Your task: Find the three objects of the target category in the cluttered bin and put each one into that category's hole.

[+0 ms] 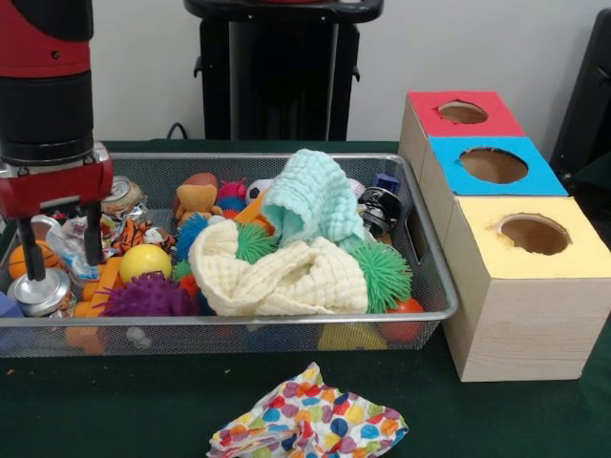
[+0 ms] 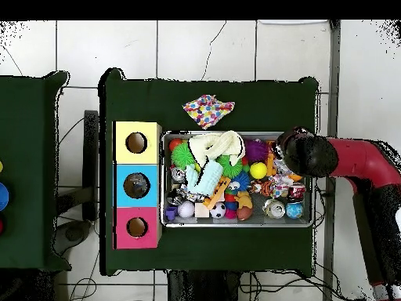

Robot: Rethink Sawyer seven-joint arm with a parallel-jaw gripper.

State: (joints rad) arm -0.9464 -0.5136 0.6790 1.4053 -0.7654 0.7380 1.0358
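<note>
The wire mesh bin (image 1: 286, 318) sits on the green table, full of mixed things; it also shows in the overhead view (image 2: 235, 224). My gripper (image 1: 60, 256) hangs open over the bin's left end, its fingertips down among crushed cans (image 1: 43, 291) and an orange ball (image 1: 19, 260), holding nothing. In the overhead view the arm's head (image 2: 301, 153) covers the gripper at the bin's right end. Three wooden boxes stand beside the bin, each with a round hole: red top (image 1: 425, 110), blue top (image 1: 449, 162), yellow top (image 1: 487, 248).
The bin holds a yellow cloth (image 1: 277, 277), a mint cloth (image 1: 310, 196), a green spiky ball (image 1: 382, 272), a purple spiky ball (image 1: 148, 298), a yellow ball (image 1: 145, 260), a teddy bear (image 1: 198, 200) and another can (image 1: 122, 196). A dotted cloth (image 1: 310, 425) lies outside, in front.
</note>
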